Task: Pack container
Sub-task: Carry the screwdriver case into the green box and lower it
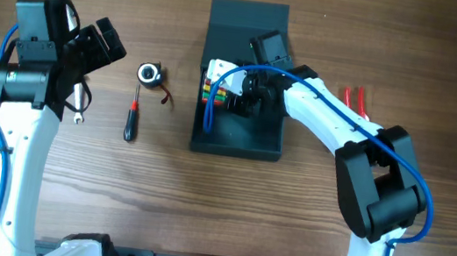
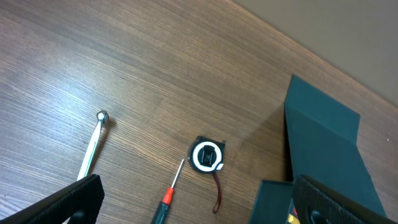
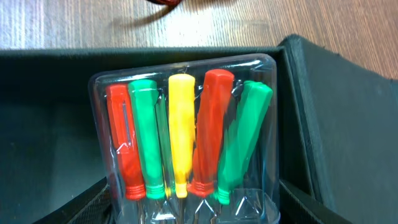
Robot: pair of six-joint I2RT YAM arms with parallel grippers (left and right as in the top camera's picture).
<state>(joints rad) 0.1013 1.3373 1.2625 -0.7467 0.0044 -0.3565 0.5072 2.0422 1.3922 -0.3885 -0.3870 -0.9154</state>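
The container (image 1: 235, 145) is a dark teal-grey open box in the middle of the table, with its flat lid (image 1: 247, 17) folded back behind it. My right gripper (image 1: 235, 91) reaches into the box at its left wall. It is shut on a clear pack of screwdrivers (image 1: 216, 80) with red, green and yellow handles (image 3: 183, 140). The right wrist view shows my fingers (image 3: 193, 211) on both sides of the pack and the box wall (image 3: 339, 118) beside it. My left gripper (image 1: 103, 41) is open and empty above the table on the left (image 2: 202, 208).
A round tape measure (image 1: 150, 73) (image 2: 206, 155), a black-and-red screwdriver (image 1: 131, 120) (image 2: 166, 200) and a silver wrench (image 1: 79, 108) (image 2: 93, 146) lie on the wood left of the box. Red-handled pliers (image 1: 354, 99) lie to its right.
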